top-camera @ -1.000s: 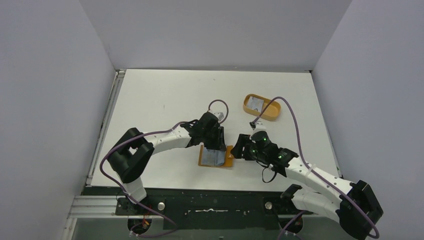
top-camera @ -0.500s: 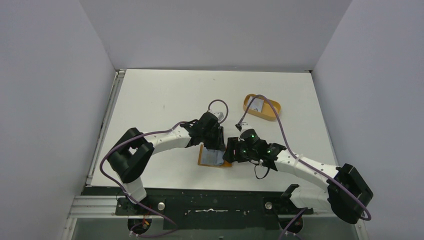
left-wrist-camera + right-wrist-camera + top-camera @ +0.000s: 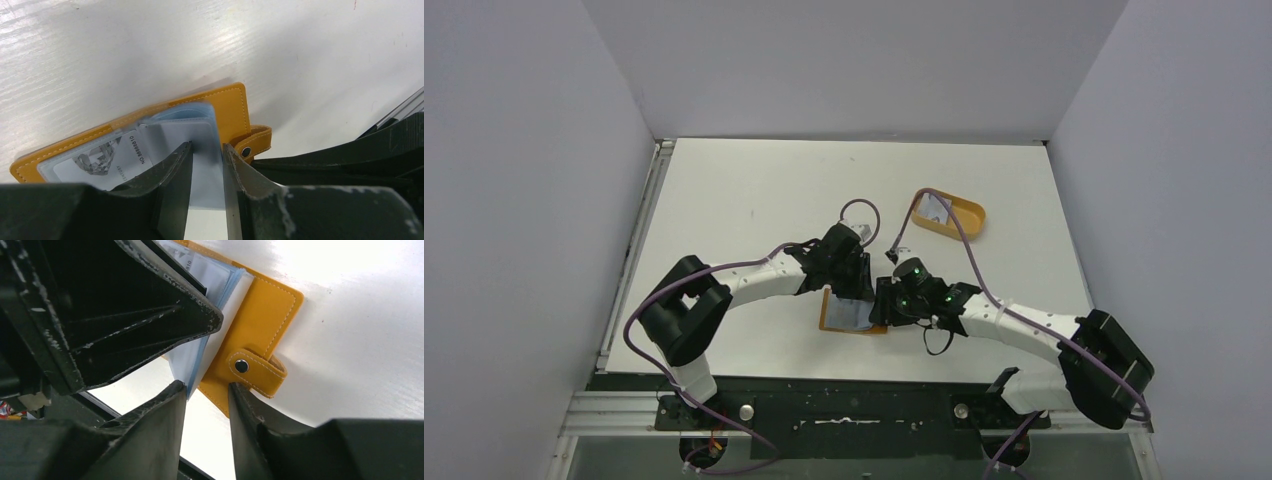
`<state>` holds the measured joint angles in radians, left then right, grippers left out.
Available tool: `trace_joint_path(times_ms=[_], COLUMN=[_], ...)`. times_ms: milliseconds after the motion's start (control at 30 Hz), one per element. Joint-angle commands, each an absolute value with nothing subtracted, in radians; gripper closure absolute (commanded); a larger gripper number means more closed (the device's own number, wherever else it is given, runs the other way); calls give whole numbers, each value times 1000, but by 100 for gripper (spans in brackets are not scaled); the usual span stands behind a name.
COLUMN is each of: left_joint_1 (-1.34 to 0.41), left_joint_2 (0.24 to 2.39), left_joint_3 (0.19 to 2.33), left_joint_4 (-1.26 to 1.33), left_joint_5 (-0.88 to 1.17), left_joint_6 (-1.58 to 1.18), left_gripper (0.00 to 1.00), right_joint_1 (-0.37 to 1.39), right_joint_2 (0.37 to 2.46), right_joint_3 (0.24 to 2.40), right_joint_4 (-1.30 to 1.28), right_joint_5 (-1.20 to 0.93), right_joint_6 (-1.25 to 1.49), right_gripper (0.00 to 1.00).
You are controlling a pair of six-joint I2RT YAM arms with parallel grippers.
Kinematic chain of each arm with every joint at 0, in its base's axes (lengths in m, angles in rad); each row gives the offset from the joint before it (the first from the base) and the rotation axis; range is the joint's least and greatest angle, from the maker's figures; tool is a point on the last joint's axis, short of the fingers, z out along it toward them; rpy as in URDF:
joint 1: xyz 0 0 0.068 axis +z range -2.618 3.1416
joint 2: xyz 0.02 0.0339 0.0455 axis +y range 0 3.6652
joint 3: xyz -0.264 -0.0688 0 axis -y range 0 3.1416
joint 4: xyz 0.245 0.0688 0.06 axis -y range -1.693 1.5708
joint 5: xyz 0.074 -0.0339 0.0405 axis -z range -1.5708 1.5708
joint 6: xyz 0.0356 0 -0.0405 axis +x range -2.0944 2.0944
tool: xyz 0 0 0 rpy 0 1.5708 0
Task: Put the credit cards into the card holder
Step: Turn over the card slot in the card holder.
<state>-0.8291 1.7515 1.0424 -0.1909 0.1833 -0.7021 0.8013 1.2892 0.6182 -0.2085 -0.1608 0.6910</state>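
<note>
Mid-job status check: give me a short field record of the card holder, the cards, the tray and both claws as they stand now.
card holder: lying open on the table, snap tab unfastened
printed card: seated in a clear slot of the holder
left claw: fingers straddle a pale sheet at the holder; card or sleeve, and grip, unclear
right claw: jaws apart at the holder's tab edge, nothing clamped
orange tray: beyond the holder, toward the right side
loose card: lying in the tray

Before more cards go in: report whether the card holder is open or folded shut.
Open. The card holder lies unfolded, its clear sleeves facing up and its snap tab unfastened.
</note>
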Motion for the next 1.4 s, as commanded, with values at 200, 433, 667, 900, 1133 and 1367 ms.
trace_joint_path(times_ms=[200, 433, 667, 900, 1133, 1367], left_joint_1=[-816, -815, -815, -815, -820, -812], left_joint_2=[1713, 1714, 1711, 1690, 1632, 1604], left_joint_3=[1030, 1029, 1029, 1031, 1036, 1036], left_joint_4=[-175, -168, -166, -211, -283, -351], left_joint_5=[180, 186, 188, 158, 85, 15], left_joint_6=[-700, -705, -707, -693, -671, -644], left_gripper=[76, 77, 77, 61, 40, 38], right_joint_1=[805, 803, 802, 790, 784, 742], right_joint_2=[1303, 1342, 1375, 1389, 1349, 1301], right_joint_3=[652, 662, 670, 656, 637, 613], right_joint_4=[-166, -156, -144, -147, -144, -156], right_joint_5=[-119, -141, -155, -134, -119, -118], right_joint_6=[708, 710, 710, 719, 725, 742], right_gripper=[76, 81, 74, 79, 71, 59])
